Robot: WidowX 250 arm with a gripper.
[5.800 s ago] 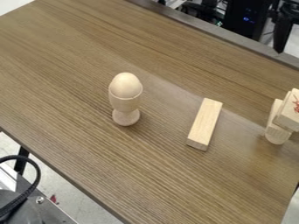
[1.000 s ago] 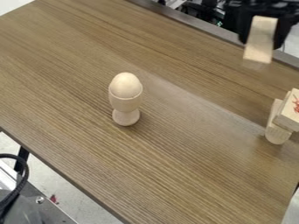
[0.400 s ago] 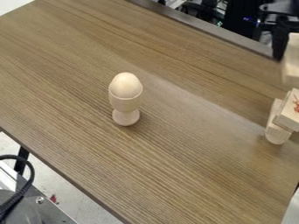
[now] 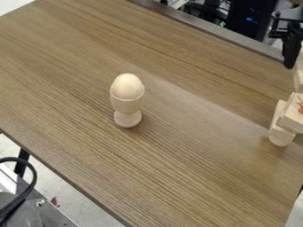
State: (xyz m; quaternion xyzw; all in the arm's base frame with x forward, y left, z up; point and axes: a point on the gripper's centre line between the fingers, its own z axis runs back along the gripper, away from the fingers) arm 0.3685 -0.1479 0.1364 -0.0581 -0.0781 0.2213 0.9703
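The black two-finger gripper [image 4: 295,62], at the right edge, pinches a pale rectangular wooden block [image 4: 299,74] right by a red-marked wooden block [image 4: 292,116] that leans over a round-ended wooden piece [image 4: 280,135]. Well apart, a pale wooden egg [image 4: 127,85] sits upright in a footed wooden cup [image 4: 127,105] on the brown wood-grain table [image 4: 177,177]

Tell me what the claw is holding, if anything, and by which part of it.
A pale wooden block, apparently by its upper part; the claw is at the view's right edge, which cuts the block off.
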